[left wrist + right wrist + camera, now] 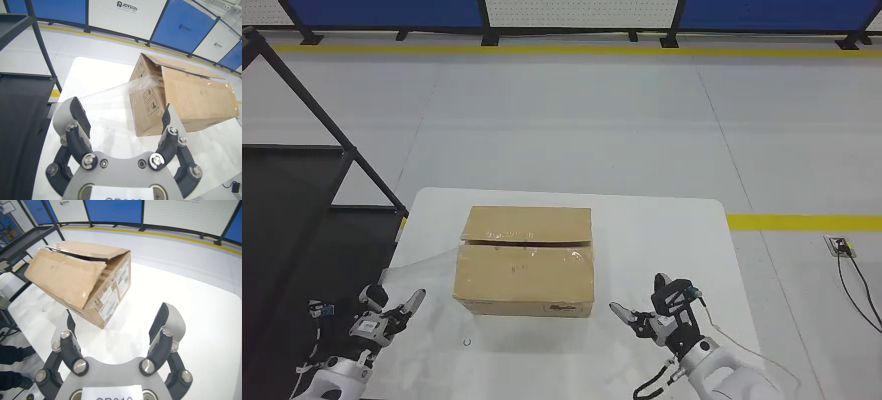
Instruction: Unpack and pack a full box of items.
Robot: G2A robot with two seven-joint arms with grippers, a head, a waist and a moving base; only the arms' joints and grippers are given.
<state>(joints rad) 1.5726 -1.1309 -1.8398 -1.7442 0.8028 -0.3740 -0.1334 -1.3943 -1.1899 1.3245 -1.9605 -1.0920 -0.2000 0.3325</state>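
Left jaws apart, nothing between them. Right jaws the same: spread wide, empty. Both hang low over the near edge of the worktop (662,240), one off each end of the cardboard box (527,262).

Box sits mid-worktop, flat on its base, long axis running left to right across the robot's front. It lies ahead of and inboard of each set of jaws. The right jaws look a little nearer its front corner, though the margin is slight. Top flaps are down but unsealed, with their seam along the long axis; in the right wrist view the near flap (71,279) stands lifted at that end, dark gap under it. That raised edge is, by my reckoning, the place to start opening.

A clear strip (427,262) – peeled tape, probably, hard to be sure – trails from the box's left end toward the left jaws.

Worktop white, smooth, glossy. Small ring-shaped bit (469,343) lies before the box. Black rack (302,230) stands left; pale floor, yellow line, blue and white panels beyond.
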